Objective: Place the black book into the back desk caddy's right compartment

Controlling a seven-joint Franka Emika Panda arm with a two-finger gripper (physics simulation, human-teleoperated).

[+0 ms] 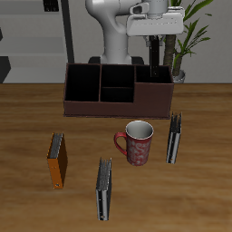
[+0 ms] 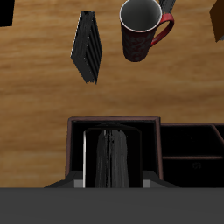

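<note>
On wooden table (image 1: 27,118) — caddy (image 1: 118,89), mug (image 1: 139,141); plant (image 1: 188,36) behind.

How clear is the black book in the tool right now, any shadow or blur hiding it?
Wrist view: the black book in the tool merges with the dark inside of the caddy; only pale glints mark its edges. Exterior view: the light is even with no glare, but the render is coarse, so the book under the tool is just a dark smudge.
</note>
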